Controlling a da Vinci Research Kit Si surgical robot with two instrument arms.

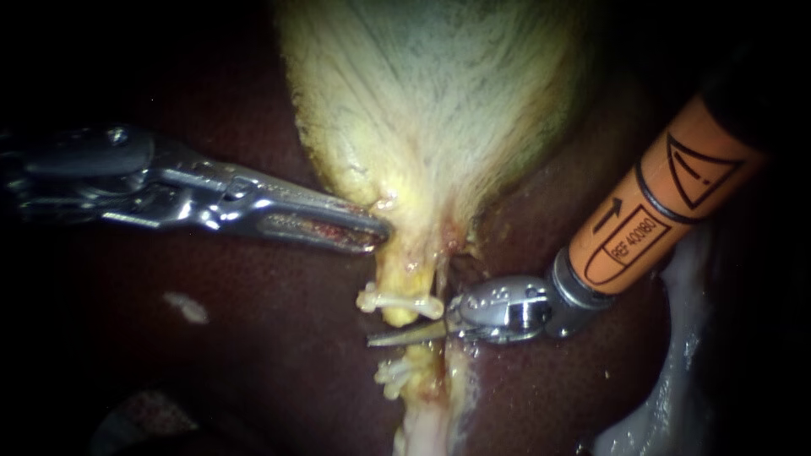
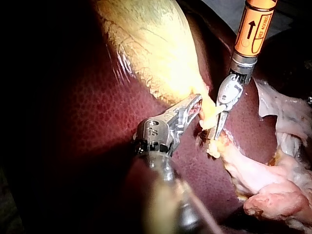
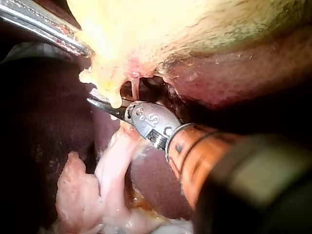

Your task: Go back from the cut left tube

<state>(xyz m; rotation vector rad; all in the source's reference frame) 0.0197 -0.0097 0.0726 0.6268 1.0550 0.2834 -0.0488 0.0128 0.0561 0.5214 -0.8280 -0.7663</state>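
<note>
Right instrument [image 1: 382, 339]: blades together, between the cut tube [image 1: 395, 315] ends.
Left instrument [image 1: 373, 231]: clamped on gallbladder [image 1: 439, 110].
Withdrawal: straight back, clear of clip [image 1: 399, 301].

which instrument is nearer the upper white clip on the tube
Right. The right instrument lies just below the upper clip, close beside it; the left instrument is farther off, above the clip, at the gallbladder narrow end.
</note>
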